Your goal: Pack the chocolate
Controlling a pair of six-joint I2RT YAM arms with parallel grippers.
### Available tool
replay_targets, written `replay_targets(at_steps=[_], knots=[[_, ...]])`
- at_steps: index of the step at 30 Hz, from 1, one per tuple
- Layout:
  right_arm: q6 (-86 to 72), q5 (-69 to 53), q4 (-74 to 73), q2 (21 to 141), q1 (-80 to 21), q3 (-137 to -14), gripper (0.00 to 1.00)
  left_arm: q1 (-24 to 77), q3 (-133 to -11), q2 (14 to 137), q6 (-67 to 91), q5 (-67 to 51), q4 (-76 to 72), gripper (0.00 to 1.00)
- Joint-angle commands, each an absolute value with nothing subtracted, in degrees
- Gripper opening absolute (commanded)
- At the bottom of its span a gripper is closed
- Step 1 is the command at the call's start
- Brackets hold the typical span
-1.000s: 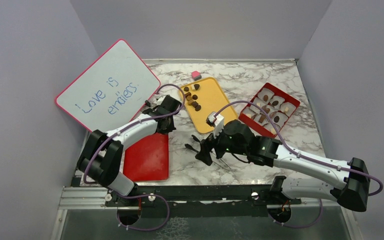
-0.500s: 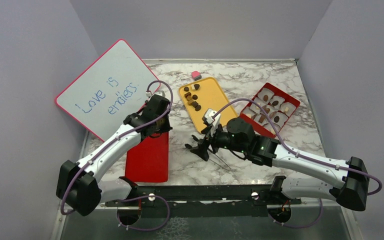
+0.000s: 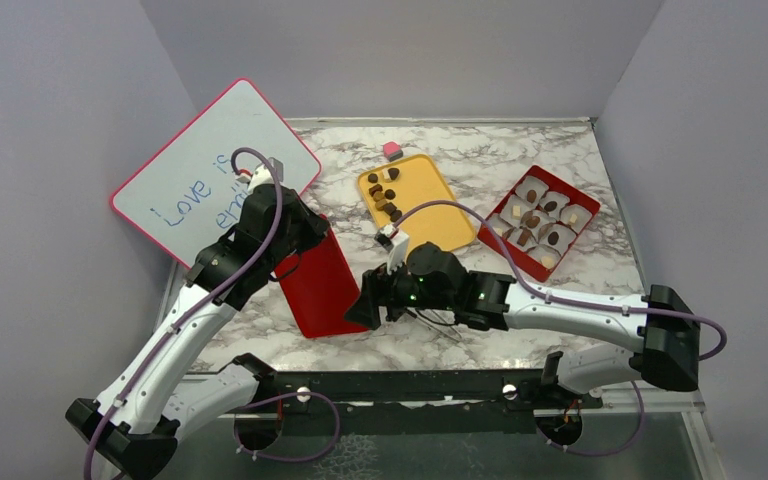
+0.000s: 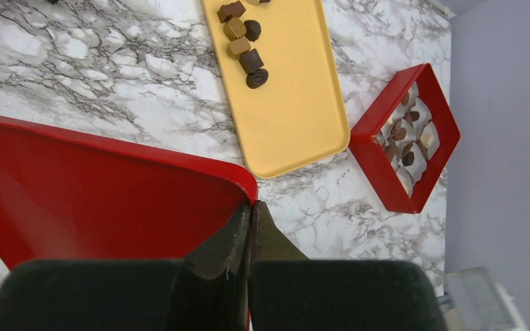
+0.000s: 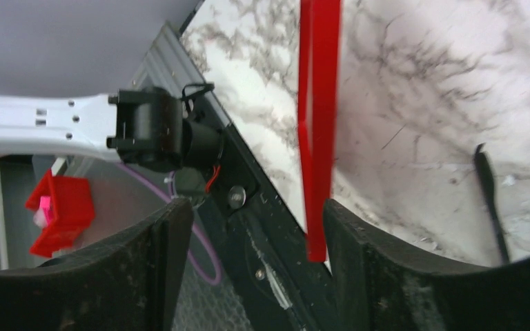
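Note:
Several chocolate pieces [image 3: 384, 192] lie on a yellow tray [image 3: 425, 215]; they also show in the left wrist view [image 4: 243, 48]. More chocolates sit in white cups in the red box [image 3: 538, 222], which also shows in the left wrist view [image 4: 404, 138]. A flat red lid [image 3: 315, 290] lies tilted left of centre. My left gripper [image 3: 312, 238] is shut on the lid's far corner [image 4: 245, 189]. My right gripper [image 3: 362, 303] is open at the lid's near right edge. That edge [image 5: 317, 138] stands between its fingers, close to the right finger [image 5: 359, 241].
A whiteboard [image 3: 205, 170] leans at the back left. A small pink cube [image 3: 391, 150] sits behind the yellow tray. A thin black strip [image 5: 488, 193] lies on the marble near my right gripper. The table's front edge and metal frame [image 5: 248, 207] are just below it.

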State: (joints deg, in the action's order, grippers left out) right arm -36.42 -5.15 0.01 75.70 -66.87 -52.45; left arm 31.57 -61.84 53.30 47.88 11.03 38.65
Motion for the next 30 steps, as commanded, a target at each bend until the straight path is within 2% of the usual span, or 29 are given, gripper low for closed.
replay_targets(at_steps=[1,3,6,14,19,22,30], knots=[[-36.37,-3.13,1.16,77.42,-69.14,-54.68,0.66,31.46,-64.19,51.57,50.69,14.15,37.24,0.00],[-35.13,-0.75,0.28,77.87,-69.73,-54.64,0.60,31.46,-64.54,51.12,51.35,14.59,37.21,0.00],[-33.24,3.95,0.09,78.04,-70.80,-53.61,0.58,31.48,-65.22,50.80,51.85,14.63,37.02,0.00],[-28.70,2.20,1.83,70.53,-70.84,-50.10,0.60,31.46,-64.57,49.54,50.94,14.61,37.12,0.00],[-25.87,4.93,0.63,66.53,-70.84,-49.56,0.66,31.46,-64.34,48.89,51.13,14.30,37.05,0.00],[-24.24,6.01,0.67,68.21,-70.84,-49.04,0.67,31.48,-64.53,48.96,51.47,13.56,37.03,0.00],[-20.74,8.42,3.17,72.61,-70.84,-47.46,0.61,31.47,-65.05,48.70,52.33,11.76,37.08,0.00]])
